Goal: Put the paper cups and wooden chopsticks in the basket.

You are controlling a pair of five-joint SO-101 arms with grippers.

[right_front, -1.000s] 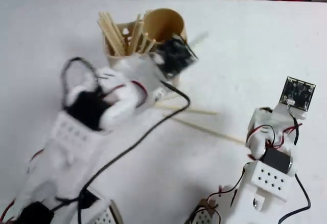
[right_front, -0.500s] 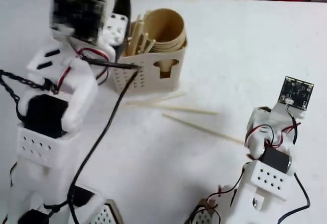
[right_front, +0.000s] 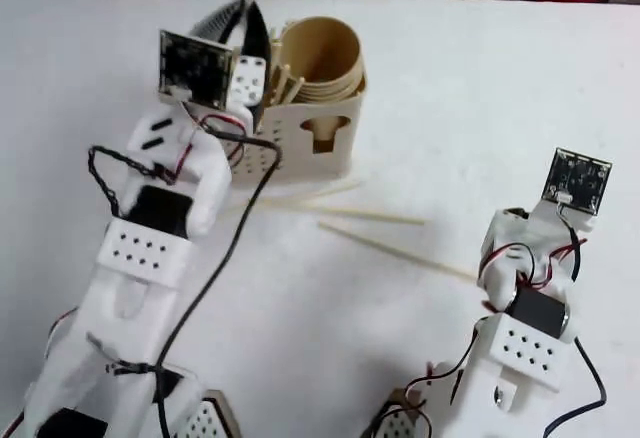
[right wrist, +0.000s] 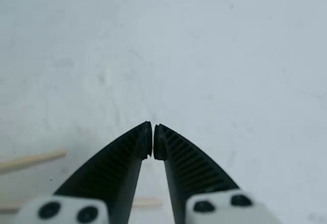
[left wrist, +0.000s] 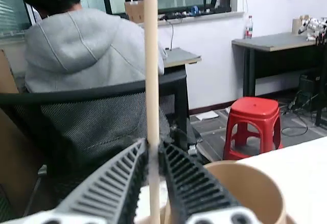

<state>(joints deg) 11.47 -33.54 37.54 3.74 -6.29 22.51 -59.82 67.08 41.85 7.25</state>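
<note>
Wooden chopstick (left wrist: 150, 55) is standing upright in the left tool (left wrist: 153, 151), which is clamping it over the eleven-o'clock corner of the basket (right_front: 300, 143), while the right tool (right wrist: 152, 141), closed on nothing, is hanging beside loose chopsticks (right_front: 395, 248) at four o'clock.

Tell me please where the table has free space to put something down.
Free: the table right of the basket, and the strip between the left arm and right arm, short of the loose chopsticks. Crowded: at the basket, where the left gripper holds a chopstick.
</note>
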